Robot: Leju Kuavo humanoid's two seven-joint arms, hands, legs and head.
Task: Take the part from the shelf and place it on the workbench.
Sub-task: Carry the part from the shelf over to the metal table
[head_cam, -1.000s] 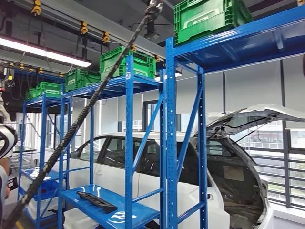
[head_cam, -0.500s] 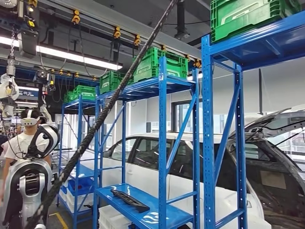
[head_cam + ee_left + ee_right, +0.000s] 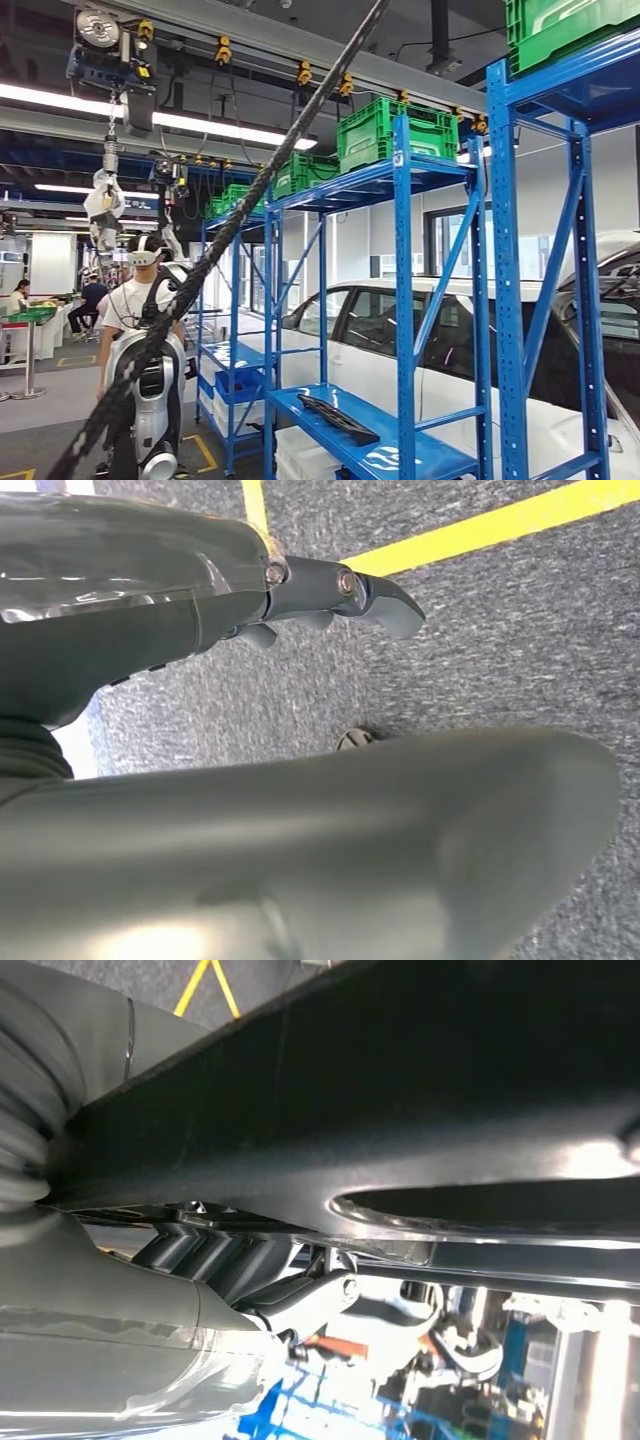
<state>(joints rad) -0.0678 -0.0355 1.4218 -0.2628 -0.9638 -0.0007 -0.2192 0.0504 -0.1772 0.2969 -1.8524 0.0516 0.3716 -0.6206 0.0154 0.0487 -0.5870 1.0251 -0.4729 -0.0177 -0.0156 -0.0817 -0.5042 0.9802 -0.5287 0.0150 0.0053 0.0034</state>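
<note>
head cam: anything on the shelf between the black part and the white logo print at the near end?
Nothing. In the head view the black part lies on the blue shelf, and the stretch to the white logo print is bare blue board.

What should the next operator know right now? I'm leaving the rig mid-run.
Left hand: open, hanging over the floor, holding nothing.
Right hand: a long black piece runs close along its fingers; I cannot tell whether it is gripped.
Things: one black part lies flat on the lower board of the blue shelf, ahead and to the right in the head view.
Done: nothing is set down on a workbench yet.
Left: confirm what the right hand has, then bring the part to the workbench.
</note>
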